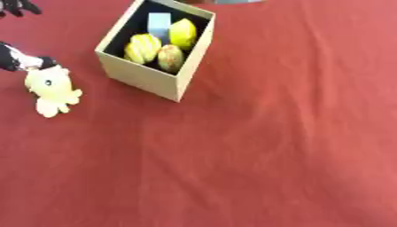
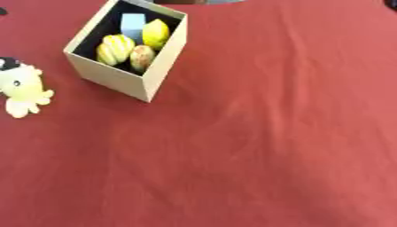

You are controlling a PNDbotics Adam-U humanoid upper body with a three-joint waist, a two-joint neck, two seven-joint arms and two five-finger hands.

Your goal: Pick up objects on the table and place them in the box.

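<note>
An open cardboard box [image 1: 147, 77] stands at the upper left of the red table. It holds yellow fruits [image 1: 183, 33] and a pale blue block [image 1: 159, 22]. Left of the box lies a yellow plush toy [image 1: 51, 91] with one dark eye. My left hand [image 1: 23, 61] comes in from the left edge, and its black and white fingertips pinch the top of the toy. More dark fingers [image 1: 19, 6] show in the top left corner. A dark sliver [image 2: 391, 3] in the top right corner may be my right hand, but I cannot make out its shape.
The red cloth [image 1: 271, 146] covers the whole table, with slight wrinkles to the right of the box. A grey edge [image 1: 232, 1] shows at the top behind the box.
</note>
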